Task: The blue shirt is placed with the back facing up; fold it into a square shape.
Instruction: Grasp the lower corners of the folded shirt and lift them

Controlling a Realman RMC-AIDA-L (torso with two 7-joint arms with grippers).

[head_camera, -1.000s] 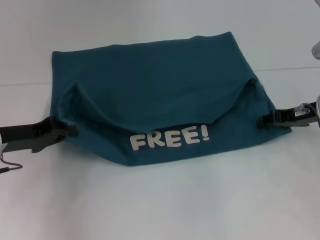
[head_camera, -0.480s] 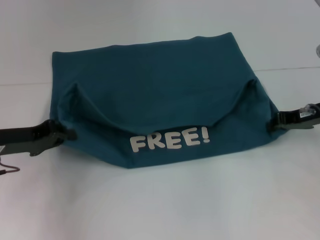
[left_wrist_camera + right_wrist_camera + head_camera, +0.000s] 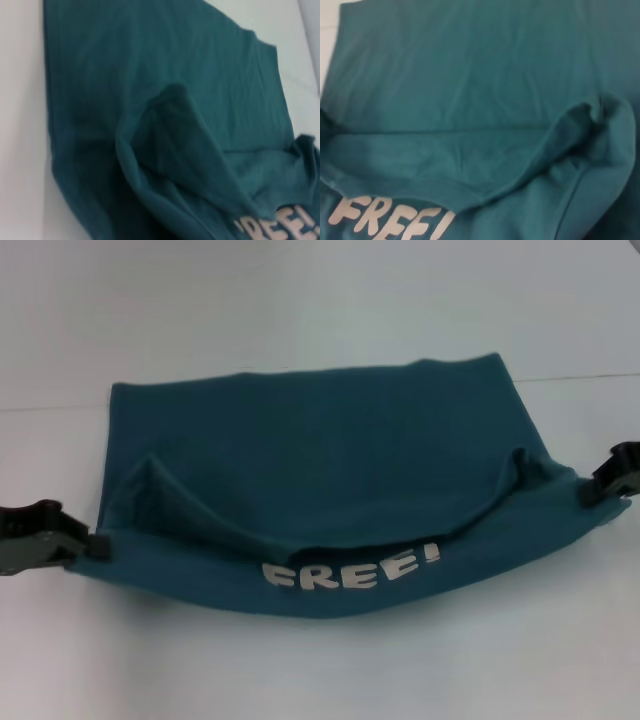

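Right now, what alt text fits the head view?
A blue shirt lies partly folded on a white table, white lettering showing along its near fold. The left hand and right hand hold its side edges.

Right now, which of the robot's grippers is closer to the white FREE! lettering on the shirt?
Left, narrowly. The left gripper is at the blue shirt's left edge, level with the lettering; the right gripper is at the right edge, farther back.
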